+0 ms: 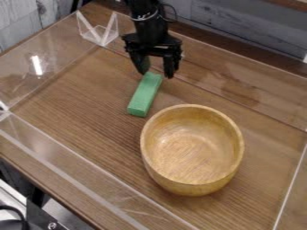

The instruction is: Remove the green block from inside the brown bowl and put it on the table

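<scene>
My claw (156, 66) hangs open and empty just above the far end of the green block (145, 93). The block lies flat on the counter (72, 108), beside the empty brown bowl (192, 148)

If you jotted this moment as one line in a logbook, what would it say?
green block: flat on table, outside bowl | brown bowl: empty | gripper: open, holding nothing, just beyond block's far end

Low clear plastic walls (72, 193) border the work surface. Grey plank backdrop (240, 22) behind. Dark cables and equipment (30, 216) at bottom-left corner, indistinct.
</scene>
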You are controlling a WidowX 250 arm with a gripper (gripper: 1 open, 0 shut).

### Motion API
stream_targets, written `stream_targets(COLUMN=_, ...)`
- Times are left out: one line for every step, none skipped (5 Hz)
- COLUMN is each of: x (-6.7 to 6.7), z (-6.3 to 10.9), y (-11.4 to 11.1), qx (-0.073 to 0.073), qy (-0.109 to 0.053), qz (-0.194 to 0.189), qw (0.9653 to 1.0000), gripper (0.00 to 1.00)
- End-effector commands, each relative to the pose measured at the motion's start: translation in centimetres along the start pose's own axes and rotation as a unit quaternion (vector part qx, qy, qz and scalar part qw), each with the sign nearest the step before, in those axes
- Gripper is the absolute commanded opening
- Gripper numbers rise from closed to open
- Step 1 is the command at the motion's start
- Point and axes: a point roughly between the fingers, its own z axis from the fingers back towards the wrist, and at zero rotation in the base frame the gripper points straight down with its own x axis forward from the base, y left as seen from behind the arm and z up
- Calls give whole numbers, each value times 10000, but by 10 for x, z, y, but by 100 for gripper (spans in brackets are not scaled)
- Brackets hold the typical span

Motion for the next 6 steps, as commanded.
stream_targets(x=15, z=15, y=-6, qx=18, qy=-283, qz=-95, qw=9996, gripper=100)
stream_targets(x=18, z=13, y=-8, qx=-2, qy=-264, qz=-121, qw=9996, gripper=100)
stream_targets(x=19, z=10, y=-10, qx=-18, qy=-241, qz=-142, qw=9996, gripper=100)
stream_targets(x=21, z=8, y=-11, qx=-31, qy=-221, qz=-156, qw=9996, gripper=100)
stream_targets(x=22, z=4, y=-12, qx=-42, qy=-193, qz=-160, qw=9997, gripper=100)
stream_targets(x=22, z=0, y=-12, qx=-48, qy=-161, qz=-155, qw=9997, gripper=100)
